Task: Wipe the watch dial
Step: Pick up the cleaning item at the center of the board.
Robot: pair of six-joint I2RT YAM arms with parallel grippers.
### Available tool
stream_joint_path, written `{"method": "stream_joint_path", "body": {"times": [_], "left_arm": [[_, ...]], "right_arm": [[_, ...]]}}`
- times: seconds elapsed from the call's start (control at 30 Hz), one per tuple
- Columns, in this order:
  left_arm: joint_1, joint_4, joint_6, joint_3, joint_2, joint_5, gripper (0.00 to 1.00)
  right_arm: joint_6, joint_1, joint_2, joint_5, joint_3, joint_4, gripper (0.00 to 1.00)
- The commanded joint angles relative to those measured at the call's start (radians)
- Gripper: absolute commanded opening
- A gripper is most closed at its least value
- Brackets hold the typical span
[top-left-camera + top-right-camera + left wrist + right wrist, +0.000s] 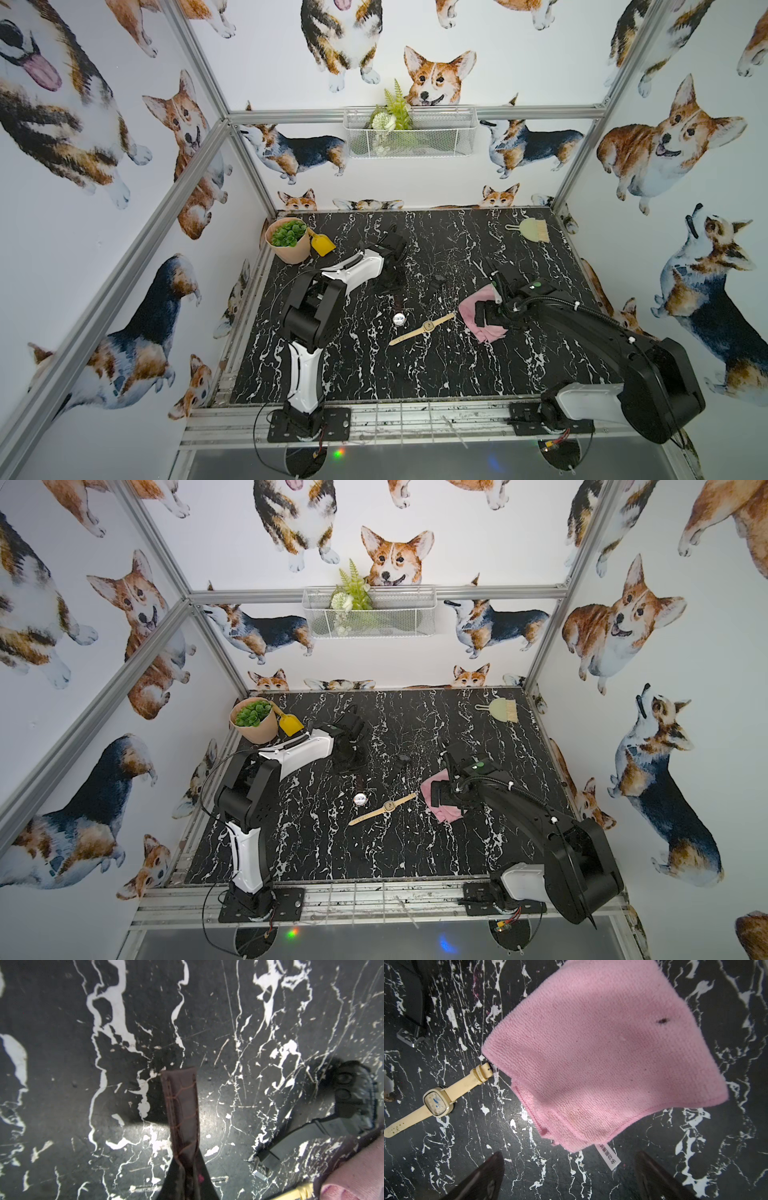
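While left claw grips brown strap — right claw gapes wide.

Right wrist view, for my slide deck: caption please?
Open right gripper hovers over a pink microfibre cloth beside a cream square-dial wristwatch on a black marble tabletop.

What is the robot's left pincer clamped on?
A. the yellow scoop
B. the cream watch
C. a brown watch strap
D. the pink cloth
C: the left wrist view shows the left pincer shut on the brown watch strap, which sticks out ahead of it.
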Motion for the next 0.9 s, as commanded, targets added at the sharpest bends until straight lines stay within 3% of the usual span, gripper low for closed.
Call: {"method": "stream_joint_path", "body": {"times": [0.0,0.87], "left_arm": [[0.002,-0.016,-0.007,0.009,-0.001,0.013,0.02],[0.002,-0.080,0.040,0.051,-0.014,-0.004,0.00]], "right_arm": [[0.024,-0.003,0.005,0.008,0.003,-0.006,1.00],[0.062,-0.015,0.028,-0.040,-0.062,0.053,1.00]]}}
